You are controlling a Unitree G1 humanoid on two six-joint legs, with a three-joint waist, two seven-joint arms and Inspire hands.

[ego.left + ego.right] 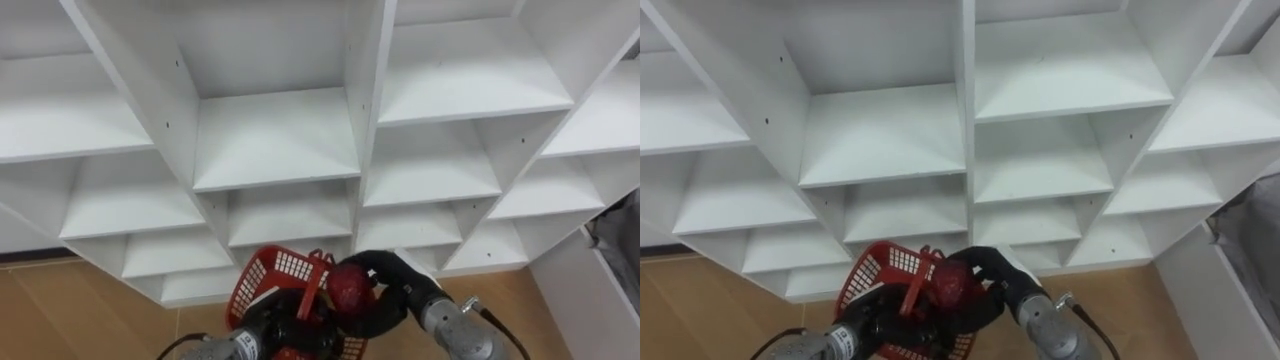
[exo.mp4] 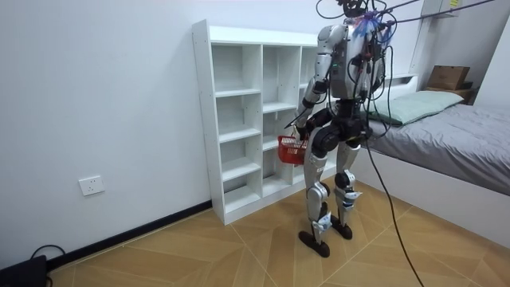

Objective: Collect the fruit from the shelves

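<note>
A red mesh basket (image 1: 268, 283) hangs low in front of the white closet (image 1: 275, 140), and my left hand (image 1: 283, 327) grips it from below left, fingers curled at its handle. Over the basket's right rim my right hand (image 1: 392, 285) is curled round a dark red round fruit (image 1: 349, 289). The same fruit (image 1: 952, 290) and basket (image 1: 878, 275) appear in the right eye view, with the right hand (image 1: 990, 275) wrapped over the fruit. In the room view I stand upright facing the closet (image 2: 239, 119), the basket (image 2: 292, 149) held at hip height.
The closet has white cubby shelves in several columns, with upright dividers (image 1: 368, 110) between them. A bed with grey bedding (image 2: 458, 131) stands behind me at the room view's right, a cardboard box (image 2: 449, 77) beyond it. Wooden floor (image 2: 199, 247) lies around my feet.
</note>
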